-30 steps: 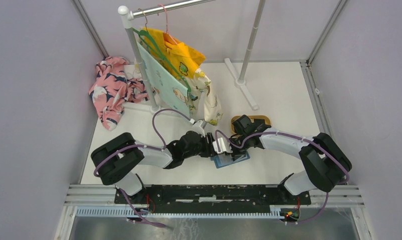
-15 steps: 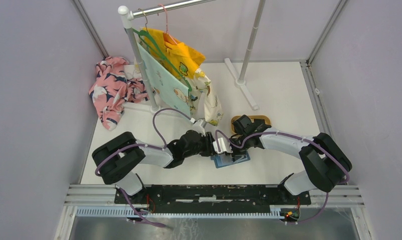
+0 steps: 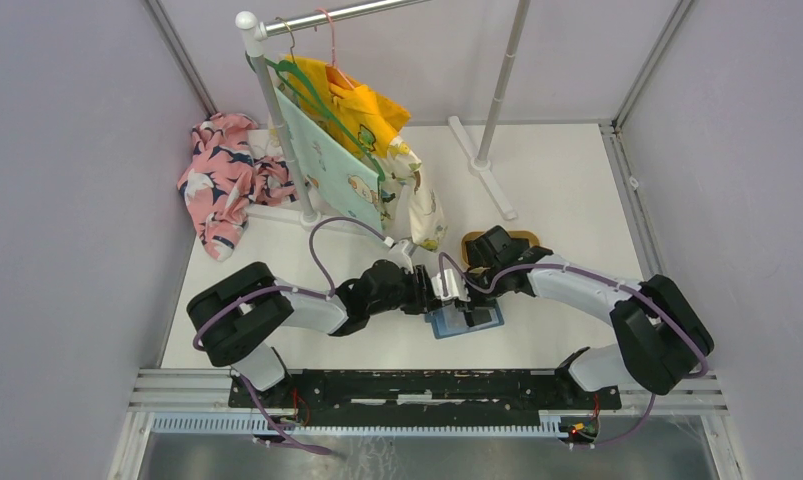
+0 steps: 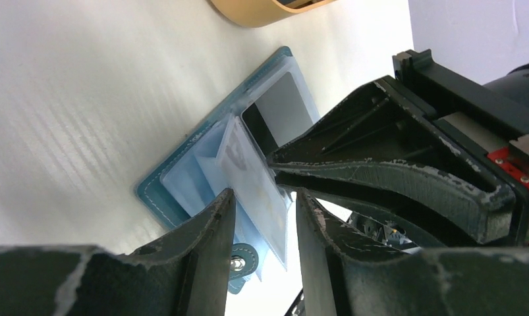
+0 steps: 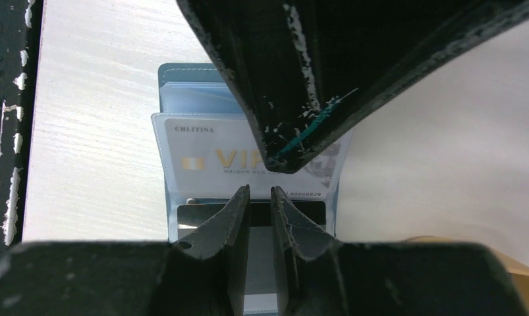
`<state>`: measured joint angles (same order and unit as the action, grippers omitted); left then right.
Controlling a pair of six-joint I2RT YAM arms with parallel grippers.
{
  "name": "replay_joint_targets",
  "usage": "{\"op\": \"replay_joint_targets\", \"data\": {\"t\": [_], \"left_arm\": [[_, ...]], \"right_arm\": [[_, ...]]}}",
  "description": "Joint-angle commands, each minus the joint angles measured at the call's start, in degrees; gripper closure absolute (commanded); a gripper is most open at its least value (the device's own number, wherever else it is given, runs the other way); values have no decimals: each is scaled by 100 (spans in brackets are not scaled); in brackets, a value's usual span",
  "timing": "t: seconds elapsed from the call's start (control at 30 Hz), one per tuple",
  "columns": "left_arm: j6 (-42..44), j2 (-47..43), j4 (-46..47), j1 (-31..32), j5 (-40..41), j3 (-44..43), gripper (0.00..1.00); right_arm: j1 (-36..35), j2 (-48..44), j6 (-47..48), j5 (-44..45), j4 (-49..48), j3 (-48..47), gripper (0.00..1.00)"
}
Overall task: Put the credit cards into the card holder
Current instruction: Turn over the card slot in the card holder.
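Observation:
The teal-blue card holder (image 3: 482, 323) (image 4: 157, 191) lies open on the table between my two grippers. A dark card with a black stripe (image 5: 202, 215) (image 4: 284, 99) lies flat in its inner pocket. A clear sleeve with a white VIP card (image 5: 195, 161) (image 4: 251, 178) stands up from the holder. My left gripper (image 3: 435, 303) (image 4: 265, 197) is open, its fingers on either side of that sleeve without clamping it. My right gripper (image 3: 469, 305) (image 5: 259, 191) points down at the dark card, jaws a narrow gap apart with nothing between them.
A tan oval tray (image 3: 517, 240) (image 4: 261, 10) sits just beyond the holder. A clothes rack with hanging garments (image 3: 352, 140) stands at the back left. A floral cloth (image 3: 222, 175) lies by the left wall. The black base rail (image 3: 427, 385) runs along the near edge.
The right arm has shifted a little up and to the right and the card holder still lies at about the same angle under it. The left arm has barely moved.

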<state>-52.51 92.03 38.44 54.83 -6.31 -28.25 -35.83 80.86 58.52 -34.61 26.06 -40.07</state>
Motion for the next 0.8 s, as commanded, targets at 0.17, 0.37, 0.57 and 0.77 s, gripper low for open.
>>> {"op": "replay_joint_targets", "data": {"t": [0.17,0.37,0.57,0.77], "left_arm": [[-282,85,734,37,-369,-220,54],[-319,168,887,36,-479,-288,54],[-334,346,1009,44,-596,-412,50],[-413,673,1197,69,-719,-554,50]], "right_arm": [[232,-286,3,-270,101,-106,76],[508,-474,-21,-350,125,-132,76],[854,-669,-196,-321,19,-124,76],[1205,-880,-508,-232,-252,-62,74]]}}
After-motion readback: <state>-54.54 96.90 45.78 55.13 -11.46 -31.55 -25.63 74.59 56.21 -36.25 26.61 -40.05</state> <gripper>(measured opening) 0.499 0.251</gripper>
